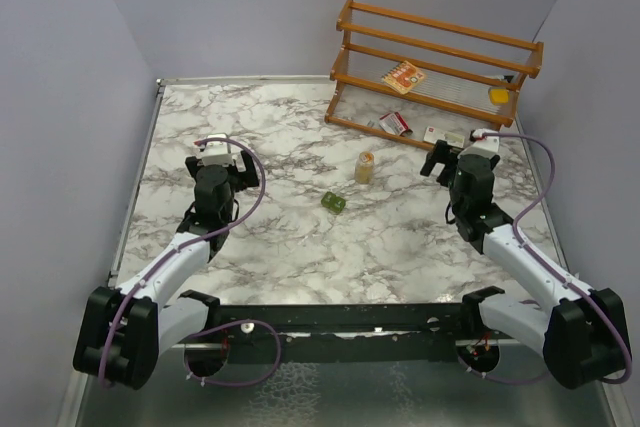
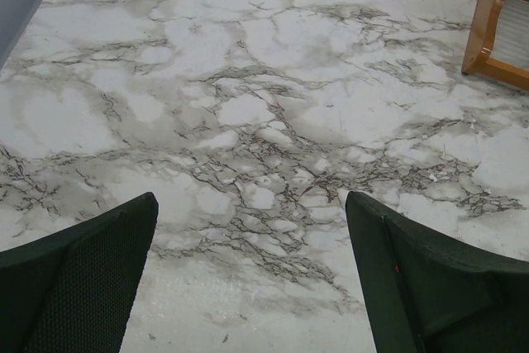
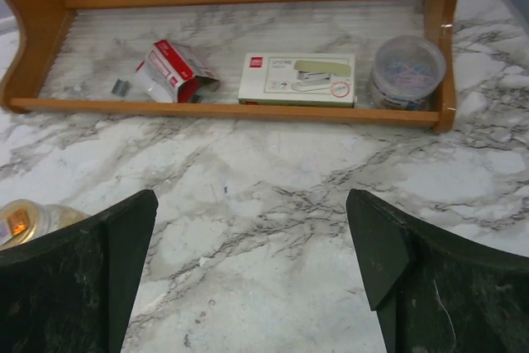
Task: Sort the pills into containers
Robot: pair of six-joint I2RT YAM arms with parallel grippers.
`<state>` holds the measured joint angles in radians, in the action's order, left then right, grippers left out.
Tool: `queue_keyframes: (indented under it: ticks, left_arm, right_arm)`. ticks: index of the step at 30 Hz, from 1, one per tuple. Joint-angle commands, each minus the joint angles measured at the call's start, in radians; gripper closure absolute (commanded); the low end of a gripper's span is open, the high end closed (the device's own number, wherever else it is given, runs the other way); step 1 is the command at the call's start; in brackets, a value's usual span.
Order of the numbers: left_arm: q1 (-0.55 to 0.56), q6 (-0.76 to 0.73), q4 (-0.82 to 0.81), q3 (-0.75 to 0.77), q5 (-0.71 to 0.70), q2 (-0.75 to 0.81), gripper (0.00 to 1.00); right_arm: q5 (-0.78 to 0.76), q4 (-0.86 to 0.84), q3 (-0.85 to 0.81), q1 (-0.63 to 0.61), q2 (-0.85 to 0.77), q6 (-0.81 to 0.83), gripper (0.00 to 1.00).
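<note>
The small clear cylindrical bottle (image 3: 26,222) is cut off by the left edge of the right wrist view and partly covered by a dark gripper finger (image 3: 83,279). Its yellow-orange contents cannot be resolved into single pieces. In the top view, the compartments of the small translucent olive-green pill box (image 1: 333,203) are too small to be told. The orange wooden rack (image 2: 496,22) is cropped at the right edge of the left wrist view.

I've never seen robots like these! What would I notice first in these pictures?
Probably the two black grippers over the marble table: the left gripper and the right gripper, both wide open and empty. Next comes the orange wooden rack at the far right corner, with a white carton on its bottom shelf. Between the arms stands a small clear bottle and, nearer, a tiny green pill box.
</note>
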<state>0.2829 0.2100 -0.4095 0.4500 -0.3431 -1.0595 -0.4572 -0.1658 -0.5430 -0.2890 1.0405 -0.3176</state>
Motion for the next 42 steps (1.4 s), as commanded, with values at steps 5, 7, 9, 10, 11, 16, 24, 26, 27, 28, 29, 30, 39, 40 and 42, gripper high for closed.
queue_keyframes:
  ticks: [5, 7, 9, 10, 11, 16, 24, 26, 27, 28, 29, 30, 39, 40, 42]
  left_arm:
    - [-0.001, 0.062, 0.017, 0.003, 0.085, -0.034, 0.01]
    - [-0.001, 0.071, 0.018, 0.004, 0.134, -0.048, 0.01]
    - [-0.001, 0.083, 0.021, 0.008, 0.168, -0.064, 0.01]
    - [0.000, 0.089, 0.021, 0.007, 0.185, -0.071, 0.01]
    - [0.000, 0.096, 0.020, 0.009, 0.205, -0.079, 0.01]
    - [0.038, 0.071, 0.022, 0.027, 0.251, -0.111, 0.01]
    - [0.113, 0.064, 0.025, 0.035, 0.309, -0.114, 0.01]
    - [0.125, 0.058, 0.027, 0.034, 0.304, -0.112, 0.01]
    - [0.128, 0.057, 0.029, 0.037, 0.310, -0.113, 0.01]
    - [0.129, 0.056, 0.035, 0.043, 0.325, -0.118, 0.01]
    - [0.130, 0.057, 0.048, 0.055, 0.343, -0.126, 0.01]
    - [0.130, 0.064, 0.063, 0.066, 0.359, -0.136, 0.01]
    - [0.154, 0.057, -0.119, -0.039, 0.623, -0.107, 0.01]
    - [0.153, 0.044, -0.122, -0.047, 0.652, -0.091, 0.01]
    - [0.154, 0.024, -0.121, -0.054, 0.694, -0.059, 0.01]
  right_arm:
    - [0.424, -0.014, -0.017, -0.004, 0.125, -0.037, 0.07]
    - [0.527, -0.030, -0.014, -0.005, 0.155, -0.046, 0.09]
    - [0.589, -0.037, -0.001, -0.015, 0.160, -0.054, 0.12]
    - [0.601, -0.043, 0.011, -0.033, 0.155, -0.048, 0.14]
    - [0.606, -0.051, 0.024, -0.050, 0.144, -0.039, 0.17]
    - [0.487, -0.021, 0.042, -0.220, 0.102, 0.044, 0.22]
    - [0.438, 0.033, 0.023, -0.349, 0.127, 0.063, 0.30]
    - [0.426, 0.029, 0.018, -0.367, 0.144, 0.049, 0.30]
    - [0.410, 0.028, 0.010, -0.380, 0.153, 0.044, 0.30]
    - [0.394, 0.029, 0.002, -0.394, 0.161, 0.044, 0.30]
    - [0.377, 0.032, -0.009, -0.409, 0.172, 0.047, 0.30]
    - [0.362, 0.034, -0.022, -0.422, 0.184, 0.050, 0.30]
    - [0.335, -0.040, -0.091, -0.467, 0.332, 0.124, 0.30]
    - [0.335, -0.049, -0.094, -0.469, 0.342, 0.128, 0.31]
    - [0.341, -0.062, -0.102, -0.469, 0.366, 0.139, 0.32]
